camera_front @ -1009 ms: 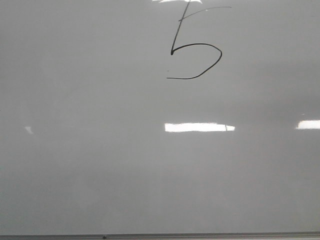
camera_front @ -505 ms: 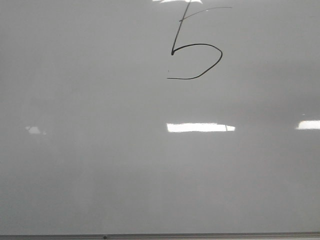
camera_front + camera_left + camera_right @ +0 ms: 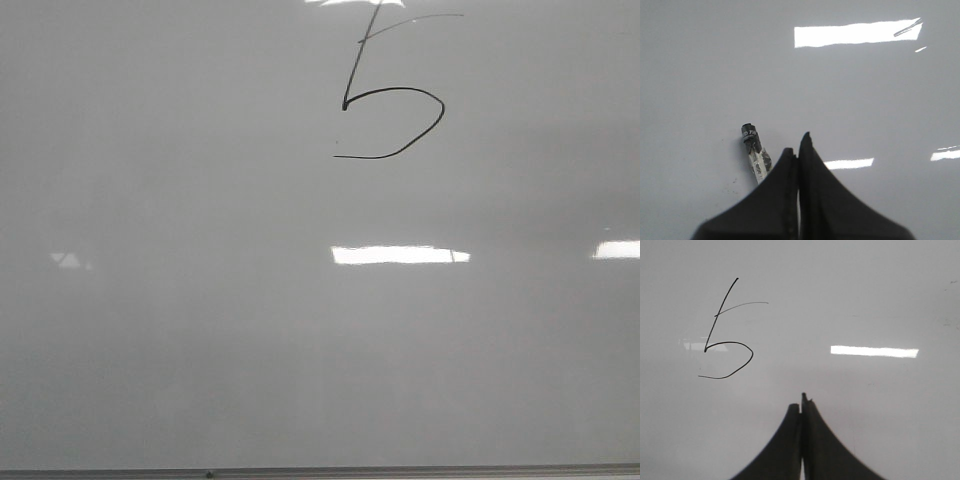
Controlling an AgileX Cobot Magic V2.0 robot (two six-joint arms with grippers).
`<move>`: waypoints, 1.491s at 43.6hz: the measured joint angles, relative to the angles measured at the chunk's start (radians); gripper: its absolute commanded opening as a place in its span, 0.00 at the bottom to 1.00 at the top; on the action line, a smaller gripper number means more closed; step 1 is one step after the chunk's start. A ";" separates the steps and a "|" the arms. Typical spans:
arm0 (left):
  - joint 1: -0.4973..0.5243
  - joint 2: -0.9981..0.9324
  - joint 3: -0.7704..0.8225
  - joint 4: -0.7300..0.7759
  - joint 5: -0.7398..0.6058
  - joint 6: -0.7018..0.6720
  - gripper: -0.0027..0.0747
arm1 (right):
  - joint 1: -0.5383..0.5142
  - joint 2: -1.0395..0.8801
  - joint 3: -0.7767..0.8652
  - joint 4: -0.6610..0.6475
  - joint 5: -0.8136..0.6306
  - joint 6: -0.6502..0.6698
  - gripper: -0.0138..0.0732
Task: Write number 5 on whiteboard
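The large glossy pale grey-white whiteboard (image 3: 200, 330) fills the front view, its thin grey frame edge (image 3: 400, 471) running along the bottom and bright rectangular light reflections lying across its middle. The same smooth surface spreads beneath both wrist cameras.

The thin black hand-drawn number 5 (image 3: 392, 110) sits high on the board, a little right of centre in the front view, with its slanted stem cut off by the upper edge of the picture. Its top bar is faint, while the rounded belly is darker and thicker (the belly's lower stroke ends in a flat tail toward the left). The right wrist view shows the whole digit (image 3: 727, 347), lying apart from the right hand (image 3: 802, 405), whose two dark tapered fingers are pressed together with nothing between them.

The left hand (image 3: 798, 150) likewise has its dark fingers pressed together, empty. Just beside them, half hidden behind one finger, lies a small marker (image 3: 754, 150) with a black cap end and a white labelled barrel, resting on the board's surface.
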 measured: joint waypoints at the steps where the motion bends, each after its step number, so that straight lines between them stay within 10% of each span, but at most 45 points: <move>1: 0.000 0.000 0.000 -0.001 0.000 0.000 0.01 | 0.000 0.000 0.000 0.000 0.000 0.000 0.08; 31: 0.006 -0.018 0.021 0.014 0.011 0.002 0.01 | 0.000 0.000 0.000 0.000 0.000 0.000 0.08; 65: 0.174 -0.330 0.246 -0.069 0.310 0.049 0.01 | 0.000 0.000 0.000 0.000 0.000 0.000 0.08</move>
